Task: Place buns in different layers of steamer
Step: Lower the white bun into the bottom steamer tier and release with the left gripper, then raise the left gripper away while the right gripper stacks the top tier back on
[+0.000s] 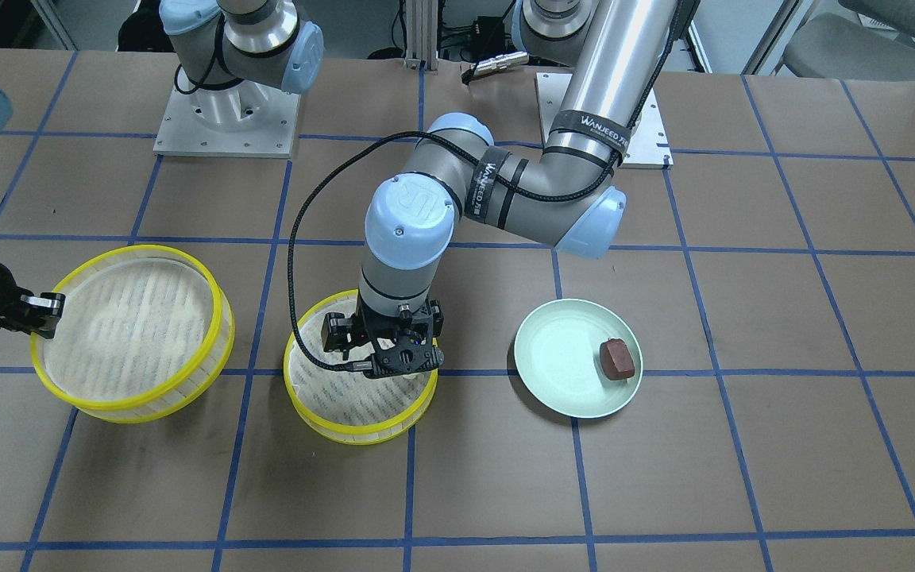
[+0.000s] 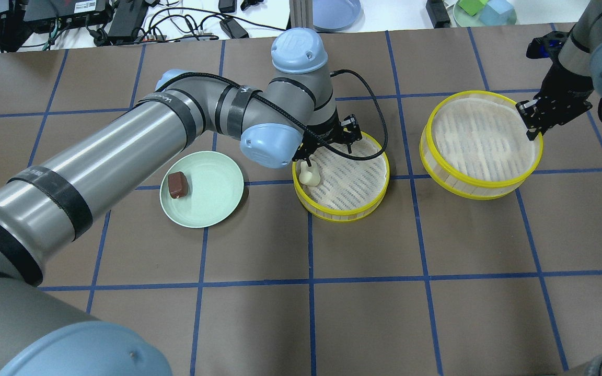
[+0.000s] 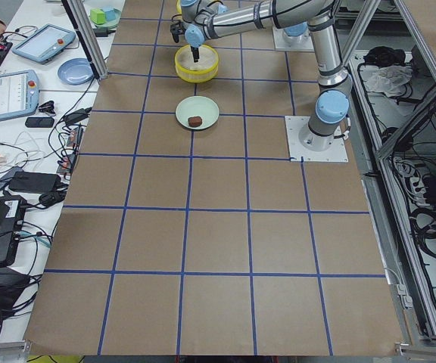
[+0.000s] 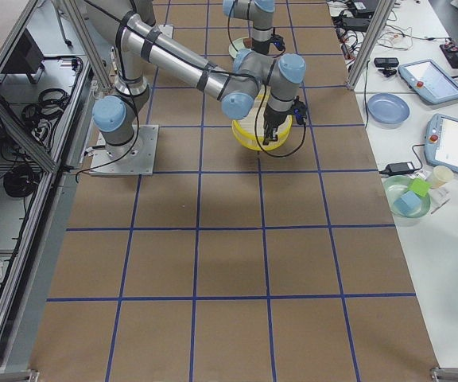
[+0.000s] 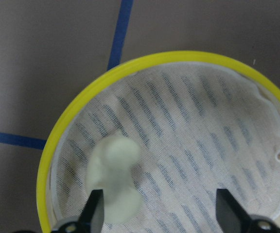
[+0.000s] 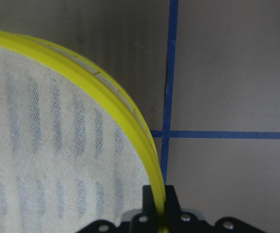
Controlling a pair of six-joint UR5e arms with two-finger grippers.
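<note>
The cream-white bun (image 2: 310, 176) lies on the mesh floor of the middle steamer layer (image 2: 343, 214), near its rim. It also shows in the left wrist view (image 5: 114, 179), beside one finger. My left gripper (image 5: 162, 213) is open just above this layer (image 1: 358, 433) and holds nothing. The reddish-brown bun (image 2: 177, 184) sits on the pale green plate (image 2: 212, 193). My right gripper (image 2: 533, 122) is shut on the yellow rim of the second steamer layer (image 2: 481, 183), which stands apart to the side and is empty. The rim (image 6: 115, 92) runs between the fingers.
The plate (image 1: 561, 357) with the brown bun (image 1: 617, 358) lies on the left arm's side of the middle layer. The left arm's black cable (image 2: 374, 99) loops over that layer. Both arm bases (image 1: 227, 119) stand at the table's robot-side edge.
</note>
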